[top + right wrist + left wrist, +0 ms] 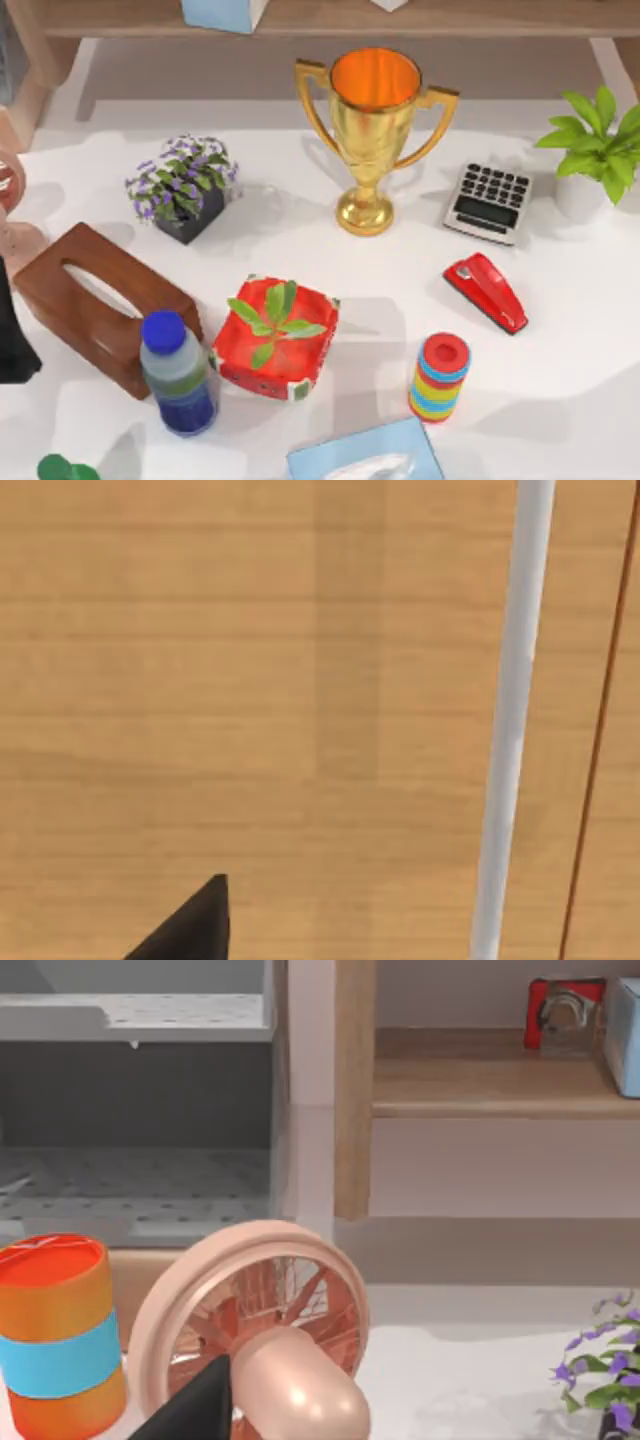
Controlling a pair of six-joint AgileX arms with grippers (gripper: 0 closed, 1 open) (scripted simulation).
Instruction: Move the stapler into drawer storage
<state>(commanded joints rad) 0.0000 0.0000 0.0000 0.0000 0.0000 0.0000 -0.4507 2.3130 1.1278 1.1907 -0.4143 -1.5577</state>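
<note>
Stapler untouched, open table to its left and right

Top view: stapler [487, 291] is lying on the white table [580, 400] toward the right, near the calculator [488, 203] on its far side and the stack of coloured rings [439, 378] on its near-left. Nothing is gripping it. A dark part of the left arm [14, 330] is showing at the left edge, well apart from it. A descent from above is risking a knock against the rings or the calculator, and the glossy wedge shape looks likely to slip from a careless pinch.

Left wrist view: one black fingertip [200, 1405] is sitting before a pink fan [262, 1335] and an orange and blue can [58, 1335]; how wide the left gripper is standing, I cannot tell. An open grey drawer [135, 1175] is lying beyond. Swinging this arm could be tipping the fan or the can.

Right wrist view: a black fingertip [195, 925] is hanging against a wooden surface [250, 680]; its opening I cannot tell either, and it is holding nothing visible.
</note>
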